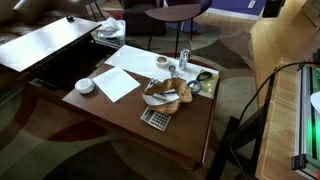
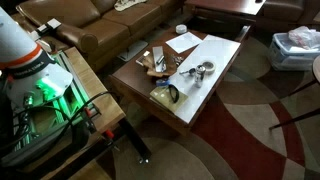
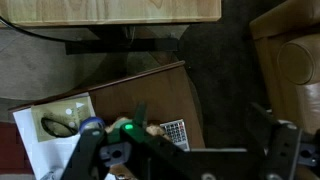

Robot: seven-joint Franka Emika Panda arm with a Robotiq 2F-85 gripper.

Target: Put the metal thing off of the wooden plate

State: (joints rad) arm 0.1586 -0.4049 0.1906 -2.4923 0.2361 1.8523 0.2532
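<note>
Well below my gripper (image 3: 185, 160), jaws spread wide and empty, the metal thing (image 1: 160, 90) lies on the plate (image 1: 185, 97); between my fingers shows a keypad (image 3: 175, 131).

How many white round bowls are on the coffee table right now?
1. The white round bowl sits near a corner of the dark brown table, beside the white paper sheet, apart from the light-brown wooden plate. Clutter there could hide more.

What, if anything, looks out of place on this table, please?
Nothing looks spilled or broken. Only the grey keypad device lies slightly askew, beside the wooden plate and close to the edge of the table.
</note>
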